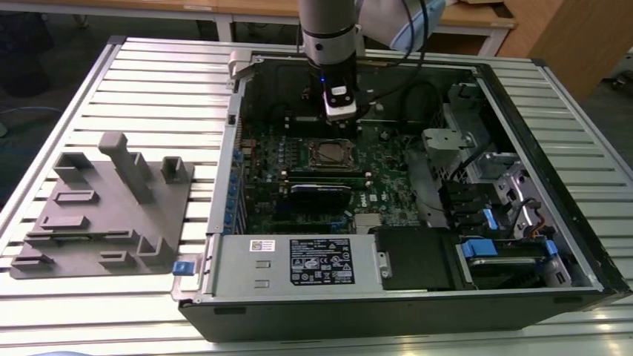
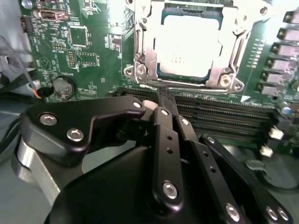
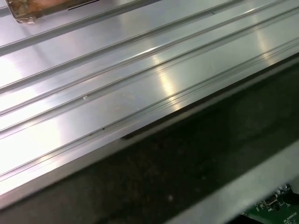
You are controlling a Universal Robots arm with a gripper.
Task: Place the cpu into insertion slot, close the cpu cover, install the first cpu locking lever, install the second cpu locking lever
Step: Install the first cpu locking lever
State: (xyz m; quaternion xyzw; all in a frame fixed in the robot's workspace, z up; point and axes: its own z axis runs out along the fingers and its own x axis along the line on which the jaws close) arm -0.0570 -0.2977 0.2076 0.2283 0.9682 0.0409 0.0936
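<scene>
An open computer case (image 1: 396,319) lies on a ribbed metal worktop (image 1: 148,81). Inside are a green board (image 1: 390,185), a grey box (image 1: 247,271) with a black label, and blue clips (image 1: 479,247). The second wrist view shows a coin battery (image 2: 63,87) and long black slots (image 2: 224,116) on the board. A grey moulded tray (image 1: 109,208) rests at the exterior view's left.

A silvery metal worktop (image 1: 148,81), ribbed with long parallel grooves, carries two things. Toward the exterior view's right an open computer case (image 1: 396,315) lies on its side, with its black wall toward the camera. Just beside it, toward the exterior view's left, sits a flat grey plastic tray (image 1: 109,215) with upright blocks and small pockets. The first wrist view shows the grooved surface bright with glare.
</scene>
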